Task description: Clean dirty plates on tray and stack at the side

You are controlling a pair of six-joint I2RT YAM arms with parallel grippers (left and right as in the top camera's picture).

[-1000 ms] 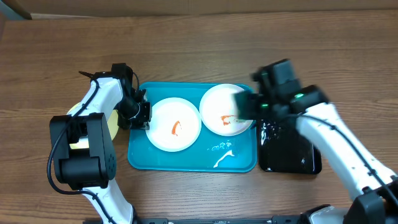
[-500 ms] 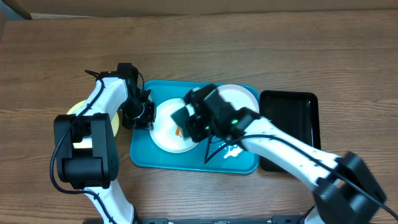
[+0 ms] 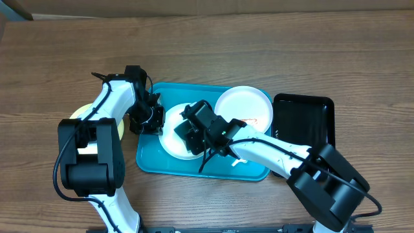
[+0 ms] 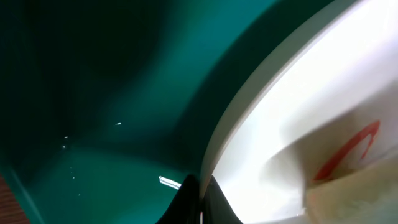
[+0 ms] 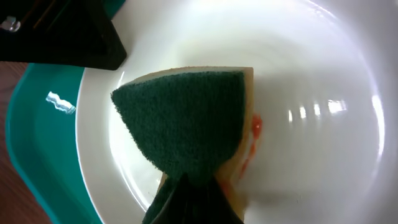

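Note:
A white plate lies in the left half of the turquoise tray. My left gripper is shut on this plate's left rim; in the left wrist view the black fingertips pinch the white edge. My right gripper hangs over the same plate, shut on a green-and-yellow sponge pressed against the plate next to an orange-red smear. A second white plate with a red smear sits in the tray's right half. A pale yellow-green plate peeks out beside the left arm.
A black tray stands right of the turquoise tray, touching its edge. White foamy streaks lie on the tray floor near the front. The left arm's base stands at the front left on the wooden table.
My right arm has swung left from the right plate to the left plate, carrying the sponge, and now partly hides the right plate's front edge. The left gripper has stayed on the plate rim.

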